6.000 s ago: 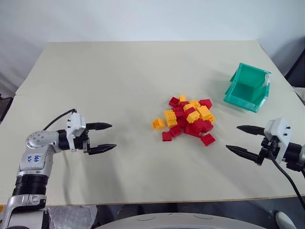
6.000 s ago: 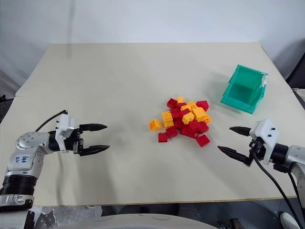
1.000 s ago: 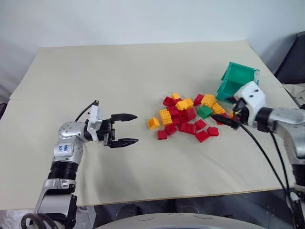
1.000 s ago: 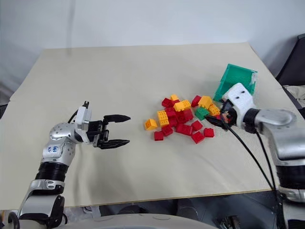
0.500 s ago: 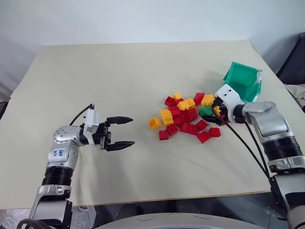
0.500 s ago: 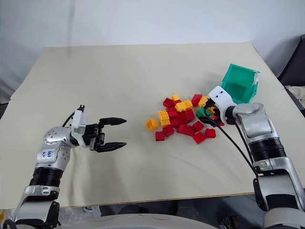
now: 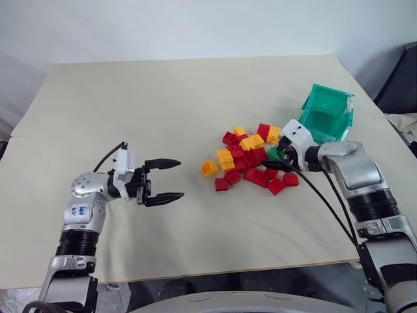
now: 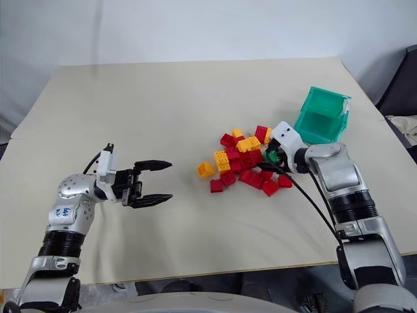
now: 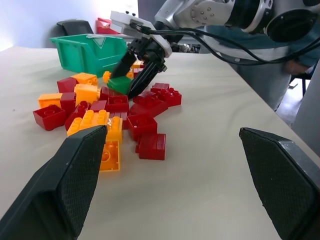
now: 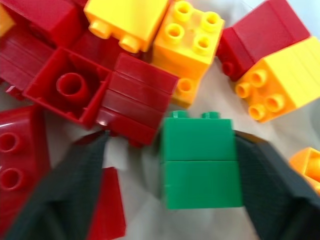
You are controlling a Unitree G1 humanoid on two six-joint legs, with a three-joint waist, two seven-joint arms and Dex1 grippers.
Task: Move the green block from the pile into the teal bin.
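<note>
A pale table (image 7: 163,98) runs back to a plain wall, and my work sits toward its right side. My left gripper (image 7: 164,178) hangs level over bare table well left of the pile (image 7: 251,160), jaws spread and holding nothing; I'd keep it parked there. In the pile's right edge lies the green block (image 10: 200,165), resting on the table among red and yellow-orange bricks, and my right gripper (image 10: 167,175) straddles it. One finger is against the block's side; the other stands off it with a gap, next to a red brick (image 10: 140,107), so the jaws are parted and nothing is gripped yet. I'd judge the thing to do is close squarely on the block's flat sides, without pinching that red brick, then lift straight up. The teal bin (image 7: 329,117) stands just beyond, upright, its mouth facing up.
</note>
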